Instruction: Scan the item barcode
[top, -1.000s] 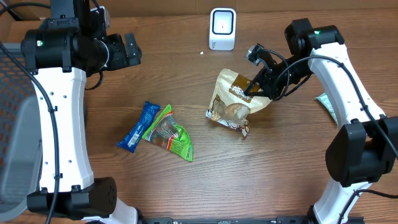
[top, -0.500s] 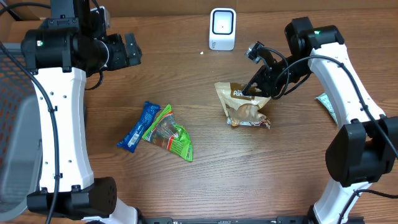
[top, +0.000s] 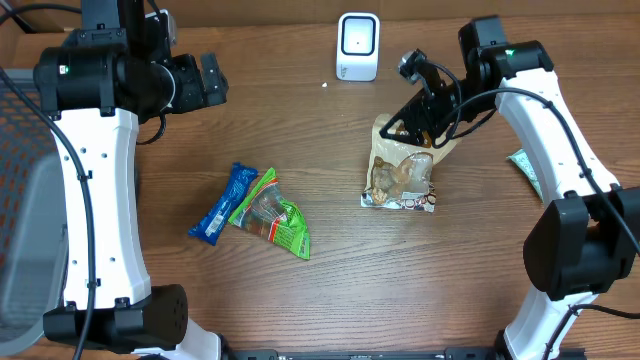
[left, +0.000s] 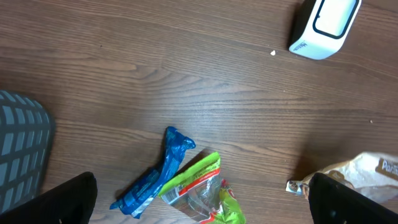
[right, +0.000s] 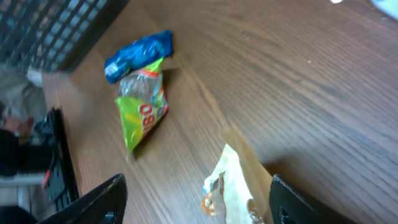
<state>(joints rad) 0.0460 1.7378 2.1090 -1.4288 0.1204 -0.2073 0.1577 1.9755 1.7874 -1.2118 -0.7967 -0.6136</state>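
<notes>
Overhead view: the brown snack pouch (top: 402, 170) is tipped up over the wooden table (top: 300, 300), right of centre and a little nearer than the white scanner (top: 358, 45) at the far edge.
Right side: the right gripper (top: 413, 123) hangs over the pouch's far end. In the right wrist view its fingers (right: 106, 199) are spread wide. The crinkled pouch edge sits between them with bare wood on either side, so nothing is clamped.
Left side: the left gripper (top: 212, 80) is up at the far left, well apart from the pouch, fingers splayed and empty.
Other goods: a blue packet (top: 223, 203) and a green packet (top: 272, 212) lie touching, left of centre. A teal packet (top: 524, 168) peeks out by the right arm.
Feel of the pouch: by the look of it, light and soft, thin crinkly film with loose pieces inside that will shift. Lifted by one edge, it will likely flop and fold. The glossy skin could slip.
Where to take hold: the flat sealed strip at the far end looks best, pinched across the thin seam and not on the bulging middle.
Barcode: cannot tell where it sits, as no view shows it clearly.
Watch for: sag turning the printed face away from the scanner window.
</notes>
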